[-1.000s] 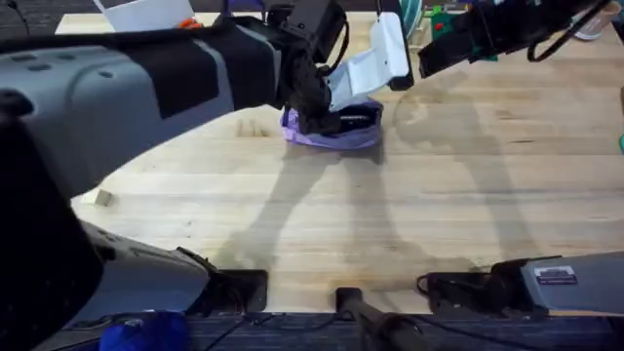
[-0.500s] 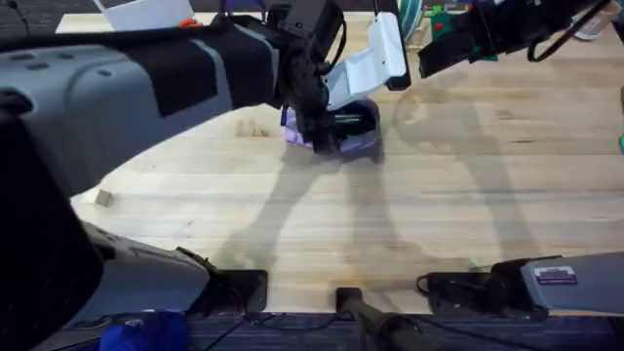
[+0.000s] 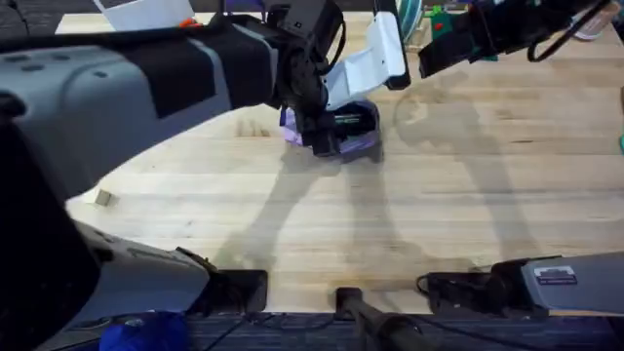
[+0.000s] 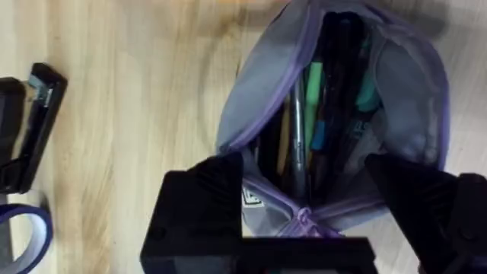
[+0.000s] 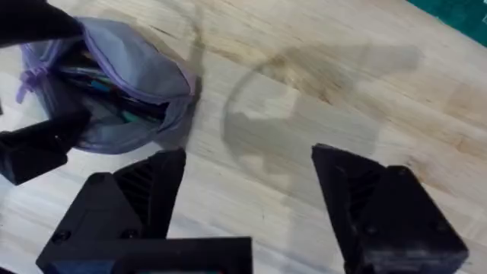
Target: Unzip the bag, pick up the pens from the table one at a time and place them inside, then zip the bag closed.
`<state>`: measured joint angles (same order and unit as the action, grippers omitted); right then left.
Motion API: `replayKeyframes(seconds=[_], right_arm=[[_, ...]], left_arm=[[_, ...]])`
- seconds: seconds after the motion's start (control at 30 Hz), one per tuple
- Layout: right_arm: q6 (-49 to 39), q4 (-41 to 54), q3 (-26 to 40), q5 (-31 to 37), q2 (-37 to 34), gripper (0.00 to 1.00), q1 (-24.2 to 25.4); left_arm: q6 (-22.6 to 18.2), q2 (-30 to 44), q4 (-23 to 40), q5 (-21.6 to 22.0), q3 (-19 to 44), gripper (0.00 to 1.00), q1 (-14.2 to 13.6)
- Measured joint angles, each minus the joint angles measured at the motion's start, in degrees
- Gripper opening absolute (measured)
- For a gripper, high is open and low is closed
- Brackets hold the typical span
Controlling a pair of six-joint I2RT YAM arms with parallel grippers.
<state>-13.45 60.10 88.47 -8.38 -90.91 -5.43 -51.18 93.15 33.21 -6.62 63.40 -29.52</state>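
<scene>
1. Surface: the table [image 3: 322, 210] is a light wooden top with plank grain; faint ring-shaped marks show on the wood to the right of the bag. Dark floor and equipment lie beyond its far edge.
2. Far left of the bag: a small pale block [image 3: 103, 199] lies alone on the wood, well apart from the bag.
3. Beyond the bag to the left, at the table's far edge: a white container [image 3: 146, 12].
4. In the left wrist view, a black stapler-like item [image 4: 30, 125] lies on the wood near the bag, apart from it.
5. The left gripper [image 4: 327, 209] is directly at the bag, fingers spread wide, one on each side of the zipper end; whether they touch the fabric cannot be told.
6. The bag [image 3: 341, 129], lavender with grey panel, rests on the table with its zipper open and mouth gaping. The pens [image 4: 308, 122] lie lengthwise inside it, among other coloured items.
7. A white flat part of the left arm is tilted above and behind the bag.
8. Right of the bag: the right gripper [image 5: 247, 194] hovers above bare wood near the bag, fingers parted, holding nothing.
</scene>
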Motion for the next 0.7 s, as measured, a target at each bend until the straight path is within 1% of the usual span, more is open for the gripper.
replayKeyframes(seconds=[0.17,0.37,0.5,0.6,0.7], right_arm=[[-0.02,0.0,0.0,0.02,0.0,0.996,0.0],[0.0,0.0,0.0,0.01,0.0,0.996,0.0],[0.2,0.09,0.0,0.02,0.0,0.996,0.0],[0.94,0.68,0.0,-0.01,0.0,0.996,-0.11],[1.47,1.71,0.0,0.02,0.0,0.996,-0.71]], left_arm=[[-0.02,-3.24,0.13,0.43,-0.02,0.992,0.71],[-0.04,-7.64,0.91,1.84,-0.02,0.992,3.27],[-0.06,-9.72,1.53,2.17,-0.02,0.992,4.07],[-0.09,-11.31,2.55,2.17,-0.02,0.992,4.74],[-0.42,-12.64,4.49,2.2,-0.02,0.992,6.1]])
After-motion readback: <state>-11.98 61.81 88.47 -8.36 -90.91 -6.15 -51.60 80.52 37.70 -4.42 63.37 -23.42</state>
